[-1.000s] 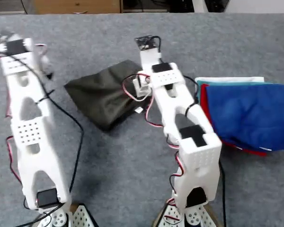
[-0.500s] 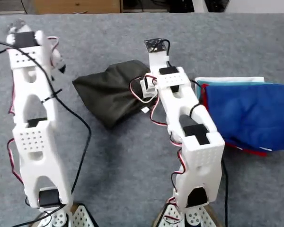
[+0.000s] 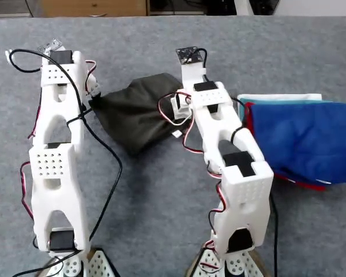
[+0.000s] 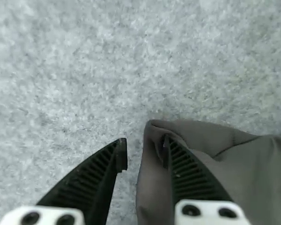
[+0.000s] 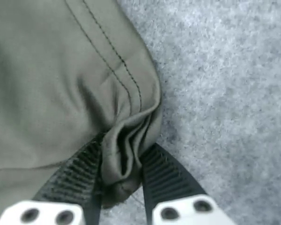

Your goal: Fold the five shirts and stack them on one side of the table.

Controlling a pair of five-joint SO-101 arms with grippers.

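The right gripper (image 5: 126,152) is clamped on a bunched edge of the dark olive shirt (image 3: 135,112), and the stack of folded shirts (image 3: 300,141) lies to that gripper's right on the grey table (image 3: 150,190). The left gripper (image 4: 144,145) is spread apart at the shirt's opposite corner, with the cloth's edge between its fingers.
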